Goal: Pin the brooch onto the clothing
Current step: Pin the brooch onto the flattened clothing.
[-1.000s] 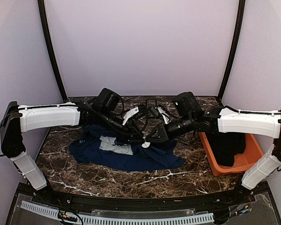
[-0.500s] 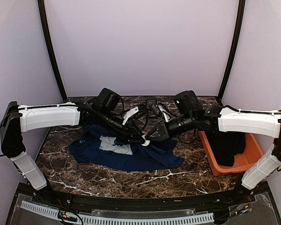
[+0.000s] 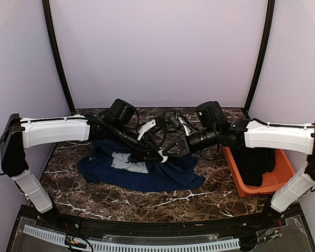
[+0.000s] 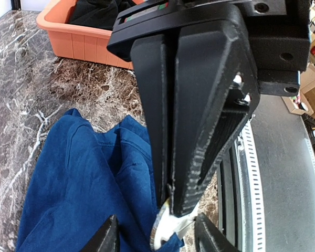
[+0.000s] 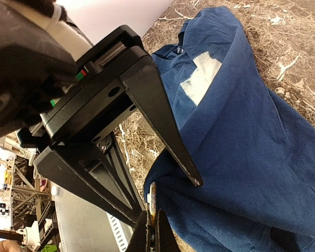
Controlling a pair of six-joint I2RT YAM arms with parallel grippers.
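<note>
Bin (image 3: 252,190) holds black garment (image 3: 254,165); T-shirt (image 3: 147,178) lies outside.

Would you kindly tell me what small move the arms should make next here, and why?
Probably ease the left end effector back from the small round white-backed brooch. Its fingers stand open either side of the brooch, which the right end effector pinches edge-on over the navy blue T-shirt; backing away should free it for pinning.

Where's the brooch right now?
The brooch is pinched in the right gripper, at the centre of the top view over the navy T-shirt, between the open fingers of the left gripper.
</note>
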